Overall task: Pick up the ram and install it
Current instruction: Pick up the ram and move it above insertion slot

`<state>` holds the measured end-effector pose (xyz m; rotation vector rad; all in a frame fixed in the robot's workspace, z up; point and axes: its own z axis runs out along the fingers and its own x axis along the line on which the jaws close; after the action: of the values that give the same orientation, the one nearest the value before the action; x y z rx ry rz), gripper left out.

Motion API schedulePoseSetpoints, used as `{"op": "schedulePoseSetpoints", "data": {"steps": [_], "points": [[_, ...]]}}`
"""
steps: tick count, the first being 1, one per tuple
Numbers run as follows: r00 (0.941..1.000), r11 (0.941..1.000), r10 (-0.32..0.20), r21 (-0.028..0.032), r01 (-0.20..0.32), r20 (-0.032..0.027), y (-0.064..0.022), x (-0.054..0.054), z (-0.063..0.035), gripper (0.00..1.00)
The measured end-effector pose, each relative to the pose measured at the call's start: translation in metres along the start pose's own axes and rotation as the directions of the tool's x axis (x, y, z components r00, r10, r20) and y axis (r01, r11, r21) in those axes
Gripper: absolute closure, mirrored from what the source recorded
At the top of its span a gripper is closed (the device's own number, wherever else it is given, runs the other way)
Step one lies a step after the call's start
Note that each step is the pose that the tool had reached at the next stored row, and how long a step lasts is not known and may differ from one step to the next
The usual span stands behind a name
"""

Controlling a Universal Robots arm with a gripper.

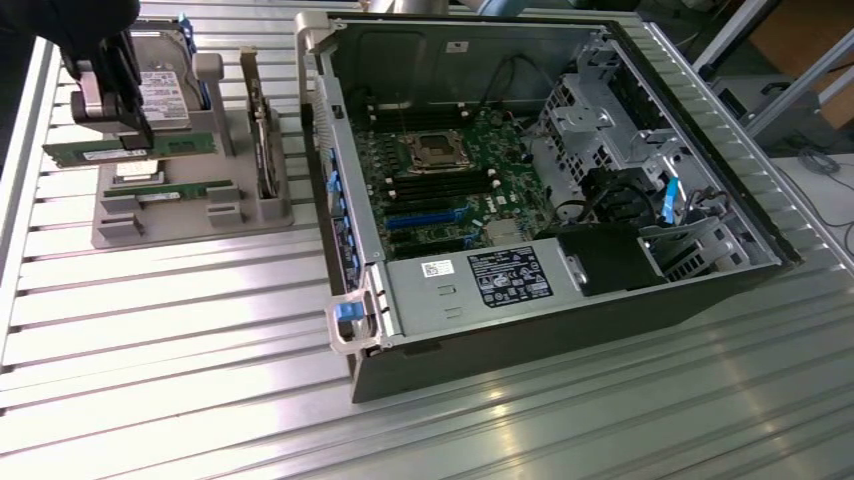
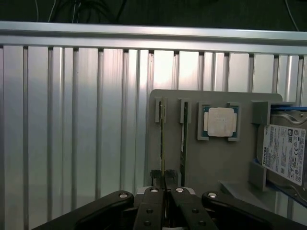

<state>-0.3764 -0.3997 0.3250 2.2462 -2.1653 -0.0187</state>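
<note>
The jaws are pinching the ram (image 2: 162,143) narrowly by its edge — a second stick (image 2: 183,139) is sitting just beside it in the grey holder (image 2: 216,163) on the tabletop (image 1: 200,330).

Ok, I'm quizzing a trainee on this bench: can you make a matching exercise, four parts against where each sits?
1 ram
2 second ram
3 processor chip
4 power supply

A inside the computer case
B gripped between the fingers
C flat in the grey tray's square pocket
D standing free in a tray slot

Pairs: 1-B; 2-D; 3-C; 4-A
</note>
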Motion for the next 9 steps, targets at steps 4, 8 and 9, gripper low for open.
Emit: {"op": "schedulePoseSetpoints", "data": {"steps": [4,8,9], "points": [[1.0,1.0,0.0,0.0,0.0,0.0,0.0001,0.0,-0.0047,0.88],[1.0,1.0,0.0,-0.0001,0.0,0.0,0.0002,0.0,-0.0094,0.88],[1.0,1.0,0.0,-0.0001,0.0,0.0,0.0002,0.0001,-0.01,0.88]]}}
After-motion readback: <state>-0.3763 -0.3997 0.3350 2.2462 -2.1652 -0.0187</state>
